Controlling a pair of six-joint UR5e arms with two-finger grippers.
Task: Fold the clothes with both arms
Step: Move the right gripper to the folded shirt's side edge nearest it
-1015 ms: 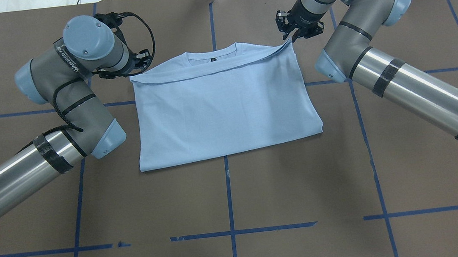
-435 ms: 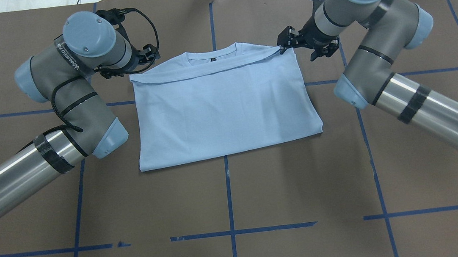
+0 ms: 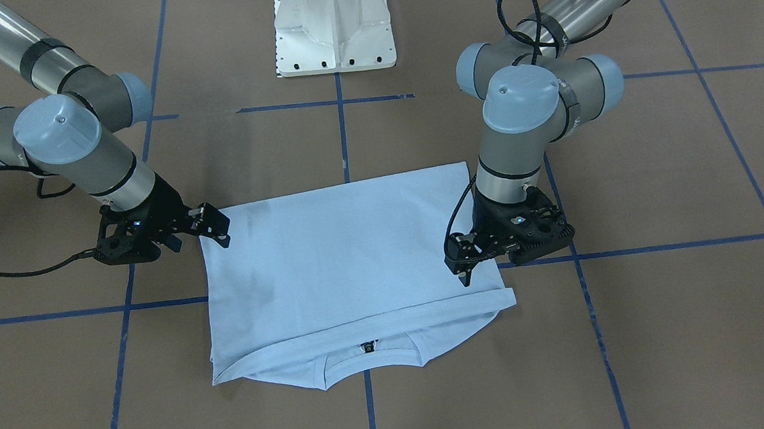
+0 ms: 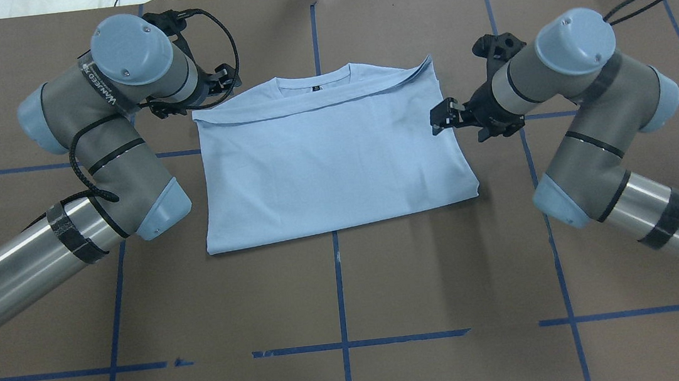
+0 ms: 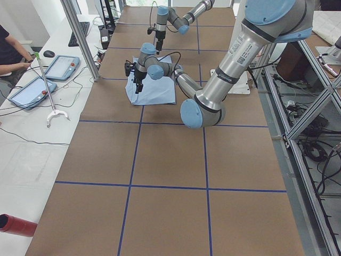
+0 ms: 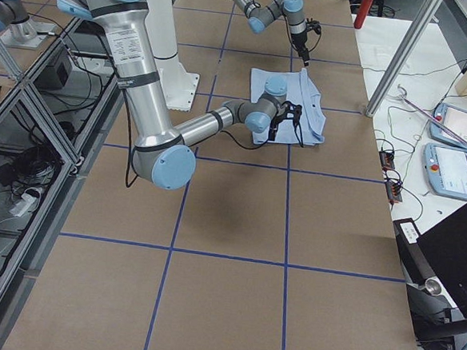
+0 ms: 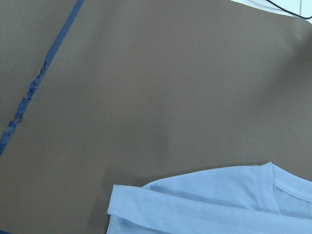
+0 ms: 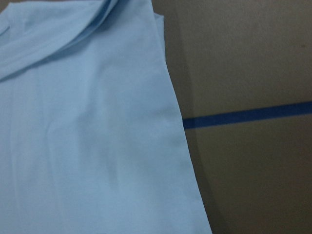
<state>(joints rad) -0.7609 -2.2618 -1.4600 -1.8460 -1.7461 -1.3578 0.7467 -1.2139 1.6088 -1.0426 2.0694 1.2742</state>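
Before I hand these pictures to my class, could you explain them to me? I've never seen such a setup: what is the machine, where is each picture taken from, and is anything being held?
The machine is a robot with two jointed arms, a left arm and a right arm, at a brown table. Each ends in a black two-finger gripper. One picture looks down from behind the robot, one faces it from across the table, two look along the table from its ends, and two come from wrist cameras. A light blue T-shirt lies folded on the table, collar away from the robot. The right gripper is open at the shirt's side edge, holding nothing. The left gripper hangs near a collar-side corner; I cannot tell whether it is open.
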